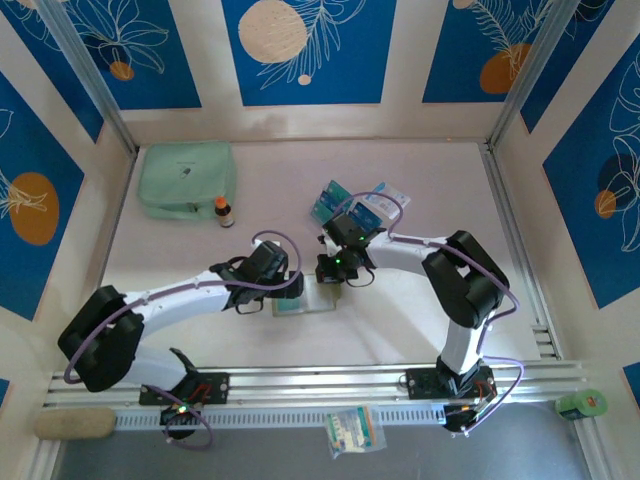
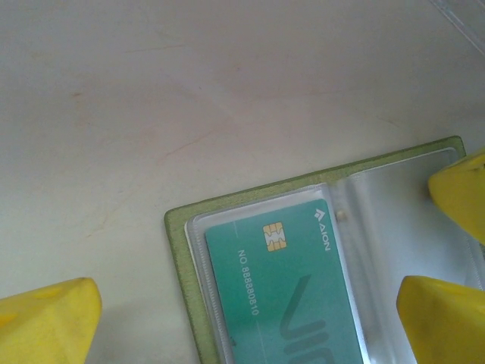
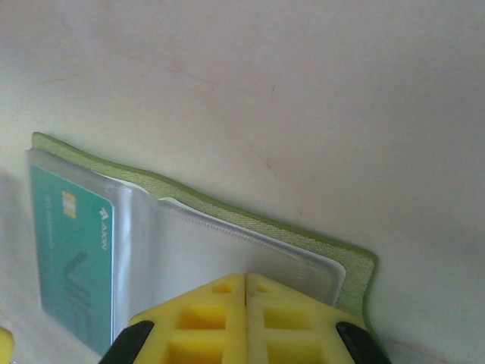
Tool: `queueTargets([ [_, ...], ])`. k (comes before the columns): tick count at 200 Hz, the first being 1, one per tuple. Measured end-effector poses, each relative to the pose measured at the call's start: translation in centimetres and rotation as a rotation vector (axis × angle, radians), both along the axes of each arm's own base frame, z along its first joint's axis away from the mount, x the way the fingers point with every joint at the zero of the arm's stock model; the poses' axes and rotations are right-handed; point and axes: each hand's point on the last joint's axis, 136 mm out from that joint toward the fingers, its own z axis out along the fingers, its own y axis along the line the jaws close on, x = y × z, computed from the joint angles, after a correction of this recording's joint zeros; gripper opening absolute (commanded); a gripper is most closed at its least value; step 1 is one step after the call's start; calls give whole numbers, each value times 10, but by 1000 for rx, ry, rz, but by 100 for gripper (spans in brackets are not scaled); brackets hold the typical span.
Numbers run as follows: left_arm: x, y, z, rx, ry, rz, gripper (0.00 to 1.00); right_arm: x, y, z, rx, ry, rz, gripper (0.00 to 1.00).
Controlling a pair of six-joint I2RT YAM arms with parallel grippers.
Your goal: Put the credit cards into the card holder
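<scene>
The card holder lies open on the table, olive green with clear pockets. A teal credit card with a gold chip sits inside its left clear pocket. My left gripper hovers over that card, open, its yellow fingers wide on either side of the card. My right gripper is shut, its joined tips resting on the empty right pocket of the card holder. More teal and blue credit cards lie loose farther back on the table.
A white-and-blue flat packet lies beside the loose cards. A mint-green zip pouch and a small brown bottle stand at the back left. A small packet lies past the front rail.
</scene>
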Motion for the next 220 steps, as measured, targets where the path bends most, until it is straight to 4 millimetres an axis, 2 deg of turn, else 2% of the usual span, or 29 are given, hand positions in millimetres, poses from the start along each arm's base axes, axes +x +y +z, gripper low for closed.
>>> queueTargets([
  [152, 0, -14, -8, -14, 6, -33, 100, -9, 28, 6, 140, 63, -30, 1],
  [198, 0, -16, -10, -19, 1, -37, 100, -9, 31, 7, 163, 77, -44, 1],
  [220, -3, -13, -19, -9, 12, -37, 99, -11, 30, 6, 168, 89, -51, 1],
])
